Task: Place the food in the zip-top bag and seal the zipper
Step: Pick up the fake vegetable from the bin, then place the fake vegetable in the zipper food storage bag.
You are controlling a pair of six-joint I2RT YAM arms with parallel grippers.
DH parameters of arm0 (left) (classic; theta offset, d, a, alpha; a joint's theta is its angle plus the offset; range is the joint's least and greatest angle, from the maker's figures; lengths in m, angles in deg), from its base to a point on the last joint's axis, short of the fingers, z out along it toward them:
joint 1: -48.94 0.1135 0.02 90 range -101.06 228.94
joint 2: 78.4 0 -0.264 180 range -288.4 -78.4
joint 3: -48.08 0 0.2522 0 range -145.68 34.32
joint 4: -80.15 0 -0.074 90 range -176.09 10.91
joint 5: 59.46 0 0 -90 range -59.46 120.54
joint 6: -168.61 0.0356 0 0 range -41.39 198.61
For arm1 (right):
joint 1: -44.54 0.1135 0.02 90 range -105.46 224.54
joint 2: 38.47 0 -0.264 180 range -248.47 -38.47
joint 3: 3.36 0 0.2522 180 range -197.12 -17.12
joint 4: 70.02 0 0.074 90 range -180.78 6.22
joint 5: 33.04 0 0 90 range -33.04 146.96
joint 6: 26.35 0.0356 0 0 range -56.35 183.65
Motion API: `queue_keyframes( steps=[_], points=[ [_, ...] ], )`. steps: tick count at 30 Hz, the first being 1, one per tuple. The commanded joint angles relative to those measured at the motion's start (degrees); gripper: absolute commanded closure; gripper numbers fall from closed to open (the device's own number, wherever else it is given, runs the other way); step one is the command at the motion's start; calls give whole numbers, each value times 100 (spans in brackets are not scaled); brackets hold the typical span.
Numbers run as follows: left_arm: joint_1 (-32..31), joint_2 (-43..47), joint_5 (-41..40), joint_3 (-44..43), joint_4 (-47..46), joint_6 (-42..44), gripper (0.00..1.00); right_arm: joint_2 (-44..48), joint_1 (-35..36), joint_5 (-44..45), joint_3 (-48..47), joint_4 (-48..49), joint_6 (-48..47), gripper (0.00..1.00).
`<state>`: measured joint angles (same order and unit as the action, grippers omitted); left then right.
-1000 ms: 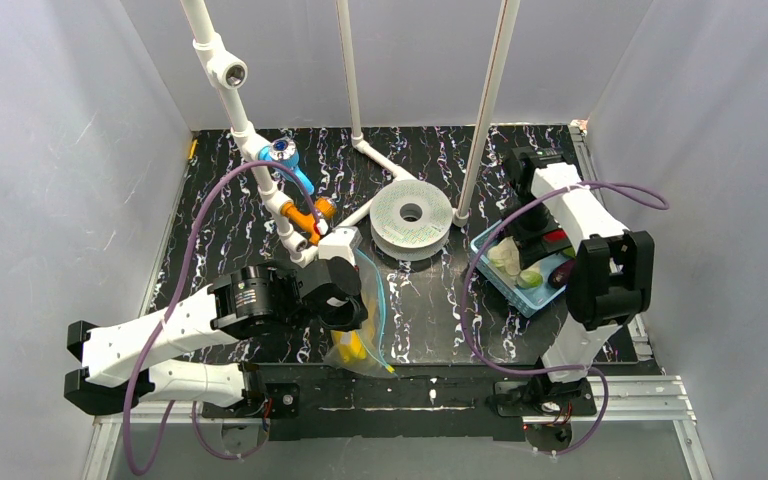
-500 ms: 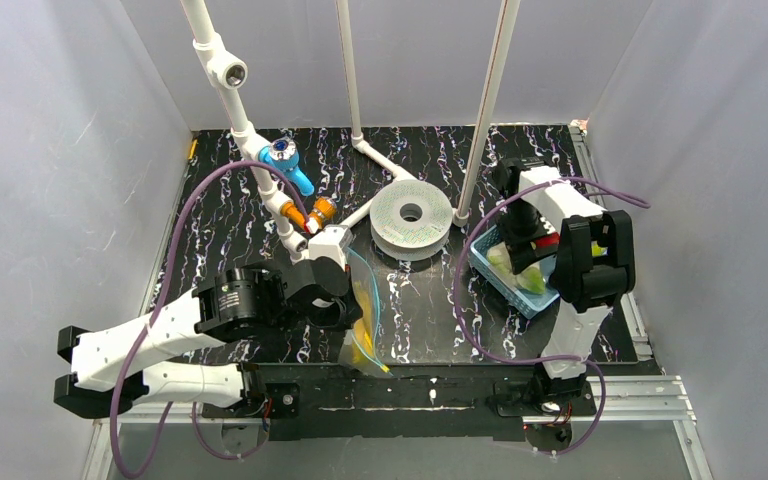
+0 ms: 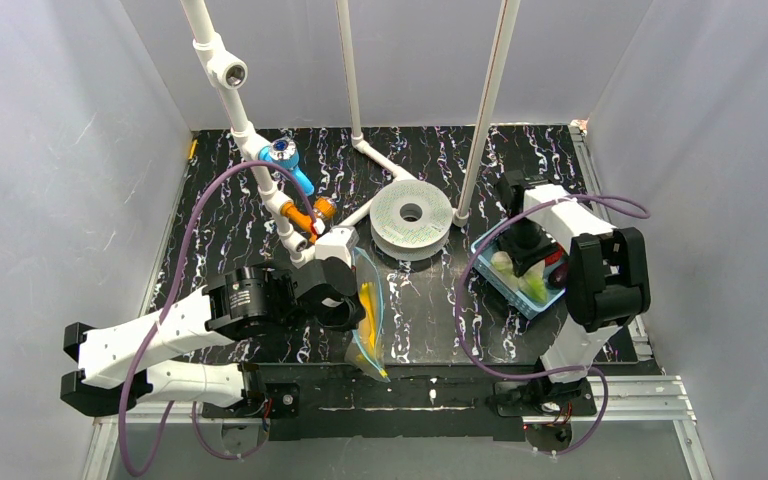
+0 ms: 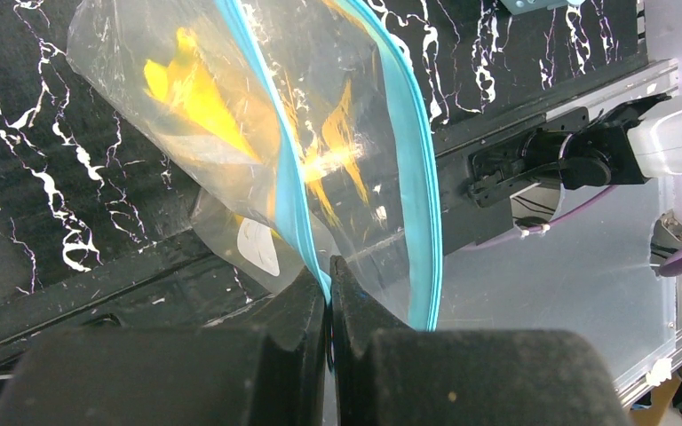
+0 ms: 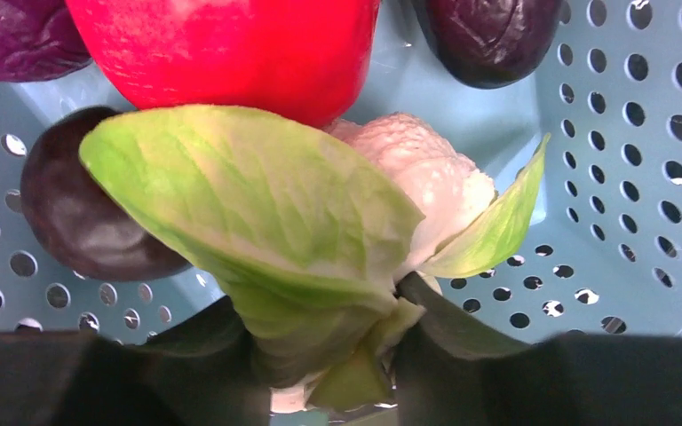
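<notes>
My left gripper (image 4: 329, 275) is shut on one teal strip of the zipper (image 4: 289, 191) and holds the clear zip-top bag (image 4: 231, 106) up off the table. The bag's mouth gapes, with the other strip (image 4: 413, 151) standing apart. A yellow banana (image 4: 191, 98) lies inside the bag (image 3: 368, 325). My right gripper (image 5: 324, 328) is down in the light-blue basket (image 5: 622, 177), its fingers pressed on both sides of the base of the white, green-leaved cauliflower (image 5: 266, 204). A red apple (image 5: 231, 44) and dark purple fruits (image 5: 80, 213) lie around it.
White pipes with a blue valve (image 3: 285, 155) and orange fittings (image 3: 305, 215) cross the back left. A pale spool (image 3: 411, 218) lies between the bag and the basket (image 3: 490, 262). The table's metal front rail (image 3: 430, 395) runs just below the bag.
My right gripper has gone down into the basket and closed from wide open onto the cauliflower. The left arm has stayed in place, with the bag still in its grip.
</notes>
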<state>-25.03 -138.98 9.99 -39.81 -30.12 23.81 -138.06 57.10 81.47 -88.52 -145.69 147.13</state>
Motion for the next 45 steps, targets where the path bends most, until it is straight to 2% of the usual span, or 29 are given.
queue_keyframes(
  steps=[1, 6, 10, 12, 14, 16, 20, 23, 26, 31, 36, 40, 45],
  points=[
    [15, -21, -176, -114, 172, 19, 100, 302, -8, 371, -37, 306, -382, 64],
    [15, -72, -167, -116, 106, -25, 100, 1085, -3, 647, 83, 404, -1086, 83],
    [15, -75, -161, -46, -19, -104, 100, 2051, -5, 513, 579, 1178, -2154, 91],
    [15, -60, -148, 17, -98, -161, 100, 2698, -3, 116, 965, 1897, -3078, 95],
    [15, -55, -122, 81, -185, -210, 100, 3404, 2, -883, 1378, 2823, -4230, 99],
    [19, -59, -86, 118, -239, -232, 100, 4076, 6, -2425, 1612, 3499, -5334, 99],
    [24, -60, -150, 129, -270, -252, 100, 4345, 381, -4569, 1205, 3672, -5765, 99],
    [25, -78, -181, 107, -279, -288, 100, 4280, 957, -6057, 682, 3825, -5746, 99],
    [23, -83, -151, 112, -287, -354, 100, 4543, 1587, -6613, 393, 4185, -5613, 99],
    [23, 138, -202, 431, -573, -510, 100, 4813, 2245, -8108, 915, 6451, -3821, 99],
    [23, 357, -300, 724, -866, -606, 100, 4820, 2739, -7809, 1041, 6564, -3305, 99],
    [23, 448, -374, 789, -1008, -623, 100, 4557, 3040, -7652, 1517, 7152, -2495, 99],
    [23, 560, -344, 997, -1262, -715, 100, 4366, 3313, -7134, 2102, 7551, -2244, 99]
  ],
)
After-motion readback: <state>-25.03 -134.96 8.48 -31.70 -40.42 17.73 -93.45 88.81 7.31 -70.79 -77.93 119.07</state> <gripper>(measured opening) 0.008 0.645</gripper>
